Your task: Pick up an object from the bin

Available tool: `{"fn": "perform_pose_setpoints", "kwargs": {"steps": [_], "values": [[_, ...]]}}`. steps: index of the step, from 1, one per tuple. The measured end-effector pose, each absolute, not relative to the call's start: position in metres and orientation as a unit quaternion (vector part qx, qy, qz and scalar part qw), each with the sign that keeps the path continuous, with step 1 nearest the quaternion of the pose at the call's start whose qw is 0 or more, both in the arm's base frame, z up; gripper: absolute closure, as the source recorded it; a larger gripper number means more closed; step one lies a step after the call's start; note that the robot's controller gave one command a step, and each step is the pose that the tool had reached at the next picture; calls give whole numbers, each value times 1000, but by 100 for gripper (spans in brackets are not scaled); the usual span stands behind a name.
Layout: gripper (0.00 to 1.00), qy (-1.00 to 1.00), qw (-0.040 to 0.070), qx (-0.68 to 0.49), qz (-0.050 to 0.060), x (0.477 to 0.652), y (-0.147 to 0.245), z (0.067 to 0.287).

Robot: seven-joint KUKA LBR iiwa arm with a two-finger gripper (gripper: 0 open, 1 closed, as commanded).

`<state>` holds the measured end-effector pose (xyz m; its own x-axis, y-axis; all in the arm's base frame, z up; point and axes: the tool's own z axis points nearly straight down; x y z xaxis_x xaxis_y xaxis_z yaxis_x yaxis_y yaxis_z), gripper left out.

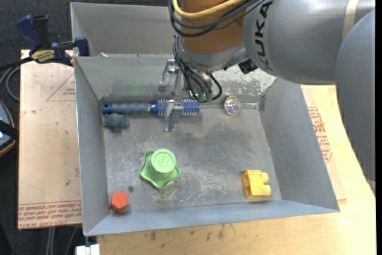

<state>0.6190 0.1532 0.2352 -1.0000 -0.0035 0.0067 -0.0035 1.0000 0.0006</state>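
My gripper (172, 118) hangs below the orange dome at the back of the bin, down at a long blue brush (143, 108). The brush lies crosswise along the back wall, its dark handle pointing left and its ribbed blue head under the gripper. The gripper's metal tip crosses in front of the brush head. A small grey-blue lump (116, 122) lies just left of it, below the handle. A shiny clear ball (231, 106) rests to the right of the brush head.
A green upturned cup (160, 168) stands in the middle front. In the front left corner lies a small red piece (119, 201), and at the front right a yellow brick (256, 183). The arm and its cables cover the back right.
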Motion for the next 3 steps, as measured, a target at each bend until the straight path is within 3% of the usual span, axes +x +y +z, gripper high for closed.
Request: {"fn": "perform_pose_setpoints", "kwargs": {"steps": [1,2,3], "values": [[0,-999,-1,-47,-1,644,109,121],[0,-1000,-5,-28,-2,649,50,78],[100,-1000,-6,-26,-2,650,53,82]]}}
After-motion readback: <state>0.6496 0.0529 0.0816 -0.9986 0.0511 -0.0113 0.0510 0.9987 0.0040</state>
